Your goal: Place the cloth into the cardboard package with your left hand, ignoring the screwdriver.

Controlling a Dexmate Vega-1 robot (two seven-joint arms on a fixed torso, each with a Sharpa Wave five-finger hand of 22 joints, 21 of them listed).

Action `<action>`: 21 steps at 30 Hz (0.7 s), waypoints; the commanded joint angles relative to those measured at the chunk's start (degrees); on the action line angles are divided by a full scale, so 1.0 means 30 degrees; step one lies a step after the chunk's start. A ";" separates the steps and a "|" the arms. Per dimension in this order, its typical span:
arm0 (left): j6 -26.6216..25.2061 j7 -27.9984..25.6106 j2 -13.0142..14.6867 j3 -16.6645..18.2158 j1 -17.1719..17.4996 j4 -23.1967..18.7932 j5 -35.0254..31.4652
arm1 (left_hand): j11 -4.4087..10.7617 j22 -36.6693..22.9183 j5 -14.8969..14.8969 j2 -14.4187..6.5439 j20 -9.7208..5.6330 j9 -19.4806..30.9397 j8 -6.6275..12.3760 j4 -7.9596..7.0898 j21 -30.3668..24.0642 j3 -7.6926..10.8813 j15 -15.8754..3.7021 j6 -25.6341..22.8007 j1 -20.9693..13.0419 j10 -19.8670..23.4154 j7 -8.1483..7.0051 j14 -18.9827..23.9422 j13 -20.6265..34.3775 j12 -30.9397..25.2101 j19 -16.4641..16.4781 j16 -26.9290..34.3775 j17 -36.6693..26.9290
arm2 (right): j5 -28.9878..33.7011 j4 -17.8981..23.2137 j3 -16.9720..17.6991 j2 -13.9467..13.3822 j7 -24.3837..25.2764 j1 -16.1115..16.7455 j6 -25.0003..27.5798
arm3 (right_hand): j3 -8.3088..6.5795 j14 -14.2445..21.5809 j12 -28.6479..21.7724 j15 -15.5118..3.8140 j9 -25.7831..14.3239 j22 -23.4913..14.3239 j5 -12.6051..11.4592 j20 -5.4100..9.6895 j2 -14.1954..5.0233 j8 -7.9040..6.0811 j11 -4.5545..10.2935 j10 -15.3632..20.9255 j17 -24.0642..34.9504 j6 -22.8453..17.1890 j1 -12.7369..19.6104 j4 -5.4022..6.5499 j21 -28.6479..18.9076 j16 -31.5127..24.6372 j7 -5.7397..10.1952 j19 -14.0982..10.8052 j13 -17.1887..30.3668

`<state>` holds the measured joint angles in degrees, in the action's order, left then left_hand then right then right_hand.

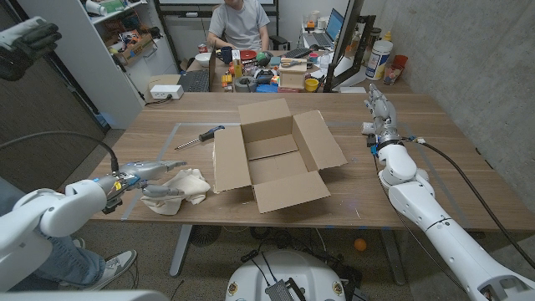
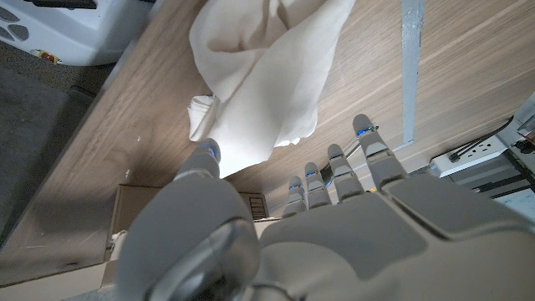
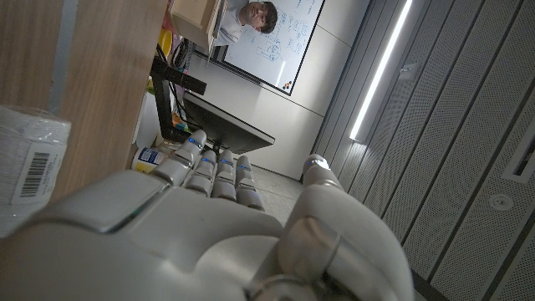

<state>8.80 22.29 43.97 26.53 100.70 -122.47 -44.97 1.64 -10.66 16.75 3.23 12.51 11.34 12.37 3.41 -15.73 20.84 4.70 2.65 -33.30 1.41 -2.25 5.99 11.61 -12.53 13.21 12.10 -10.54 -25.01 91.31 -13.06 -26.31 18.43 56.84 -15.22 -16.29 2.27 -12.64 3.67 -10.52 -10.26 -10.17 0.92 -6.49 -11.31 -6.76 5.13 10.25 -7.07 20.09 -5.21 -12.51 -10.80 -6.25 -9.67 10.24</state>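
The cloth (image 1: pixel 185 185) lies crumpled near the table's (image 1: pixel 359 180) front edge, toward its left corner, well outside the cardboard package (image 1: pixel 272 159), so I judge the task barely begun: the grasp, the carry and the drop all remain. It is a cream, soft fabric, bunched into loose folds with one rolled corner visible in my left wrist view (image 2: pixel 259 92). My left hand (image 1: pixel 149 178) reaches it from the left edge, fingers spread above and below the near fold; they are apart and, as far as I can tell, grip nothing yet. The package sits just beside the cloth toward the table's middle, plain brown corrugated board, all flaps splayed open, its inside bare. The screwdriver (image 1: pixel 199 137), dark handle and thin metal shaft, lies behind the cloth toward the back edge; I leave it alone. My right hand (image 1: pixel 380 111) stands by the right back corner, fingers straight and slightly apart, holding nothing. The table is pale wood grain, matte
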 commanded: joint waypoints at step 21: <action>-0.2289 -0.0563 -0.1284 -0.1168 0.1064 -0.0572 -0.0735 | 0.0033 -0.0023 0.0159 0.0030 -0.0020 0.0039 0.0440 0.0289 -0.0205 0.0022 -0.0231 -0.0973 -0.0591 0.0647 -0.0094 0.0811 0.0071 -0.0262 0.1008 0.0092 -0.0097 | -0.0378 -0.1768 -0.0389 0.0580 -0.0896 -0.0717 -0.0642 | 0.0169 0.0173 0.0069 0.0091 -0.0066 -0.0100 -0.0082 -0.0174 0.0028 0.0003 -0.0054 0.0150 0.0058 -0.0126 -0.0105 -0.0001 0.0082 -0.0051 0.0106 -0.0067 0.0057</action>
<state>3.57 21.61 40.74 24.19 103.06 -123.99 -46.80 1.76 -10.66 16.87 3.45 12.44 11.33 12.88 3.65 -15.73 20.62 4.31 1.07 -33.97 2.35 -2.19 7.44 11.60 -12.77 15.11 12.10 -10.53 -25.80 88.13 -13.75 -25.23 16.87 55.43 -16.16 -15.80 2.26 -12.64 3.67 -10.52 -10.25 -10.16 0.71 -6.50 -11.31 -6.75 5.12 10.25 -7.27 20.09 -5.20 -12.28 -10.80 -6.04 -9.88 10.24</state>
